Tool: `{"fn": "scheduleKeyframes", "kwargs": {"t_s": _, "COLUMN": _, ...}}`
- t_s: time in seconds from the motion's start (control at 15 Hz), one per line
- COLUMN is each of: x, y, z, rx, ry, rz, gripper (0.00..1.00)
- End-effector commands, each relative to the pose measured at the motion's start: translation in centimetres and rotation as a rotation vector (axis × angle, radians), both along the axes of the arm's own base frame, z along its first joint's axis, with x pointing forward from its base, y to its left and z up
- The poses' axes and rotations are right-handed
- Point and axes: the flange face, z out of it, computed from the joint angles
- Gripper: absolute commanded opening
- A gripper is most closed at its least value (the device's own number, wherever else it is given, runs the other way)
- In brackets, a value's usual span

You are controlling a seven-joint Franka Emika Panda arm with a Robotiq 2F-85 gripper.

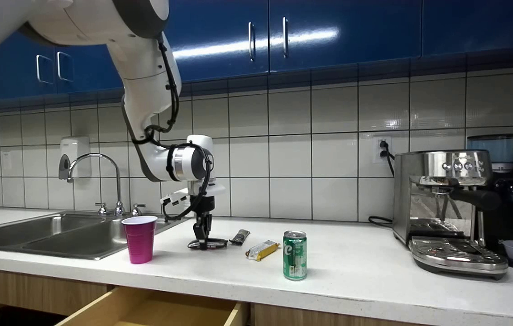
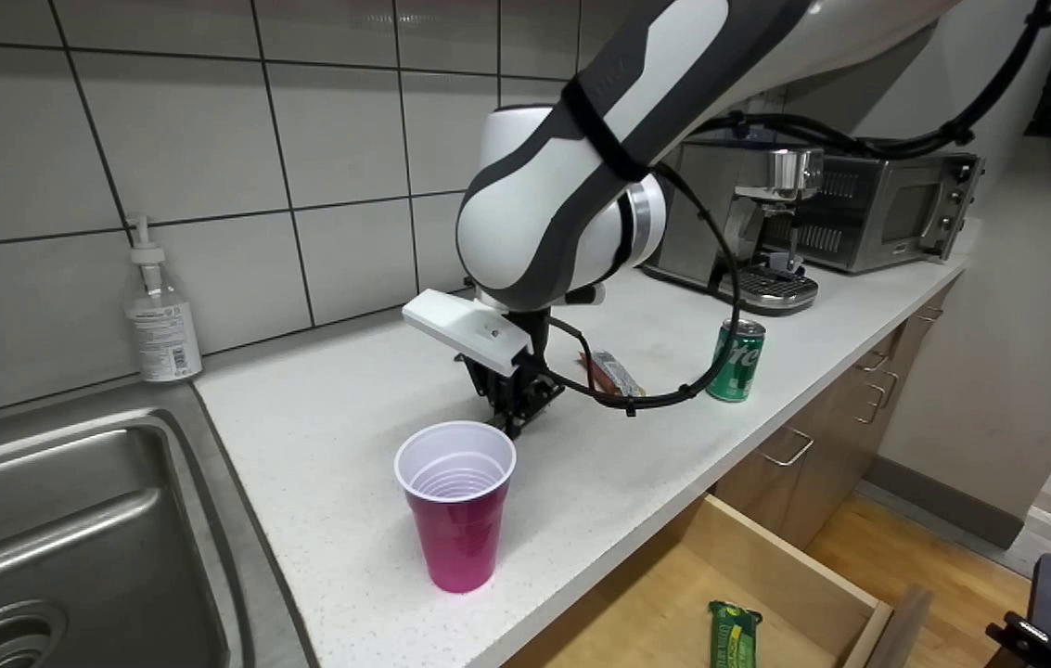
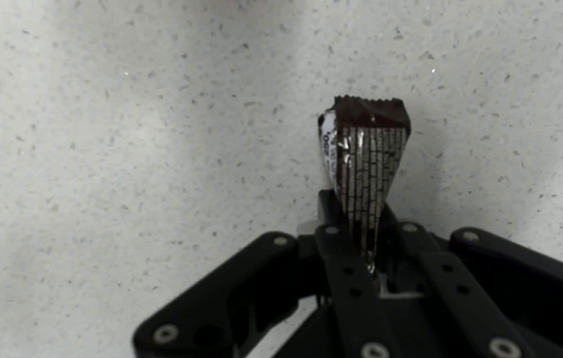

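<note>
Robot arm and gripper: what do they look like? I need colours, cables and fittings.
The smooth, rounded white robot arm has dark grey trim. Black cables run along it, with a broad black strap around it. It also carries a flat white plastic housing. The black two-fingered gripper has angular linkages with pale round pivot heads.

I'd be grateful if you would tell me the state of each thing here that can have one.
Fingers: shut on the brown-wrapped bar
Drawer: pulled open
Pink plastic cup: upright
Green soda can: upright
Yellow-wrapped bar: lying on the counter
Grey-wrapped bar: lying on the counter
Green-wrapped bar: lying in the drawer
Blue cabinet doors: shut
Faucet: not running
Pump bottle: upright
</note>
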Motion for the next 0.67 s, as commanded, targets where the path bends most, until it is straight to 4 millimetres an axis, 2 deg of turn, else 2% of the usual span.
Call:
{"fn": "scheduleKeyframes", "kwargs": {"t_s": 0.0, "x": -1.5, "y": 0.8, "z": 1.1, "rx": -0.002, "ry": 0.003, "rz": 0.014, "gripper": 0.04}}
{"fn": "scheduleKeyframes", "kwargs": {"t_s": 0.27, "x": -3.9, "y": 1.3, "z": 1.3, "rx": -0.006, "ry": 0.011, "rz": 0.037, "gripper": 0.04}}
{"fn": "scheduleKeyframes", "kwargs": {"t_s": 0.6, "x": -7.9, "y": 1.3, "z": 2.2, "rx": -0.018, "ry": 0.022, "rz": 0.071, "gripper": 0.04}}
